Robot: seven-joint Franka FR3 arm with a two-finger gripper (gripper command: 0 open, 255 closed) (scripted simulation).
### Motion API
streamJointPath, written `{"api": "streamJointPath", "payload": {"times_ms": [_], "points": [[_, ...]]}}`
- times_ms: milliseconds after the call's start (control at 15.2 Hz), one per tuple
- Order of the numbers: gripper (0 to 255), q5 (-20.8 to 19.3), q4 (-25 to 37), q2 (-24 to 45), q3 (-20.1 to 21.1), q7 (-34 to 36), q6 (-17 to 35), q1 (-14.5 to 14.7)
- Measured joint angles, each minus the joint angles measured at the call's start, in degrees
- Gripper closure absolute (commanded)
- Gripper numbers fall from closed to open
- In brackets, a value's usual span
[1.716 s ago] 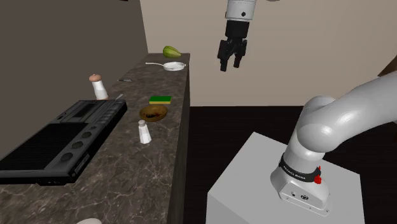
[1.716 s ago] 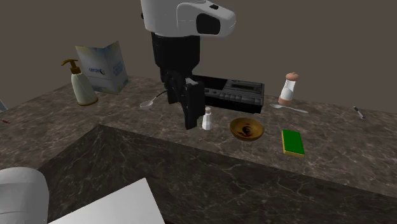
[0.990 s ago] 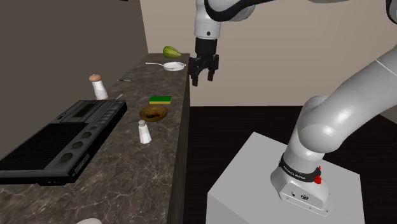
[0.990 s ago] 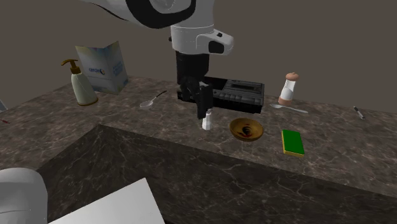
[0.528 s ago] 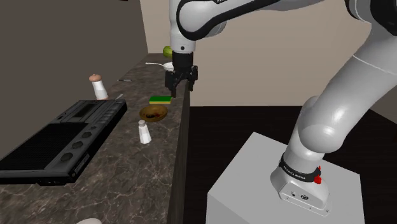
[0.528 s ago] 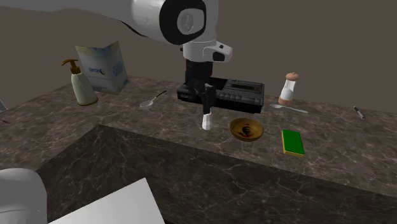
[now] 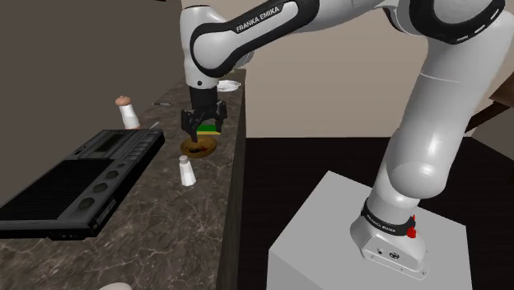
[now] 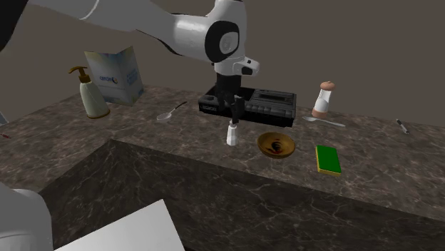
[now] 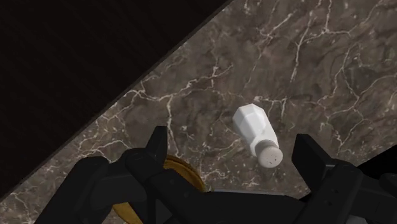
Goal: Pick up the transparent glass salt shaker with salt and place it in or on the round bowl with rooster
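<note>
Salt shaker upright beneath spread gripper, not touched

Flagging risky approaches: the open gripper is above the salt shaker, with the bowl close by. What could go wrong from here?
1. The salt shaker stands off-centre between the fingers of the open gripper, nearer one of them. On a straight descent that finger might hit the cap and topple it.
2. The bowl lies close beside the shaker, by the other finger, which could land on its rim.
3. The edge of the counter is near, so a toppled shaker might roll off.
</note>
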Motion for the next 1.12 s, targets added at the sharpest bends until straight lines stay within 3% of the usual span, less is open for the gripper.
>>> {"api": "streamJointPath", "payload": {"times_ms": [462, 1122], "points": [[0, -5.2, 12.1, 14.5, 1.3, 6.0, 1.7, 3.2], [0, -6.3, 10.7, 17.6, 1.0, 6.9, 6.1, 3.8]]}}
